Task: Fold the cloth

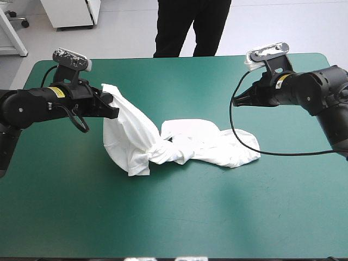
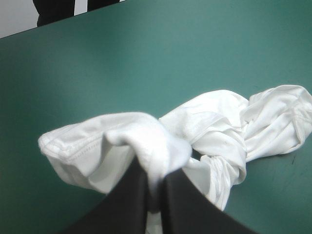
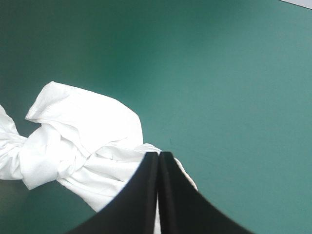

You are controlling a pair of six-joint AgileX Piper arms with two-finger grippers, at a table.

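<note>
The white T-shirt [image 1: 179, 142] lies twisted across the middle of the teal-green table, its left part pulled up off the cover. My left gripper [image 1: 111, 100] is shut on the T-shirt at that raised corner; in the left wrist view the cloth [image 2: 146, 141] bunches over the closed fingertips [image 2: 155, 181] and trails away to the crumpled rest. My right gripper [image 1: 235, 101] hangs above the table, right of the heap and higher, shut with nothing in it. From the right wrist, the twisted T-shirt [image 3: 78, 146] lies ahead of and below the gripper [image 3: 159, 155].
Bare teal-green cover [image 1: 179, 217] surrounds the heap on all sides. The table's far edge [image 1: 163, 58] runs behind both arms.
</note>
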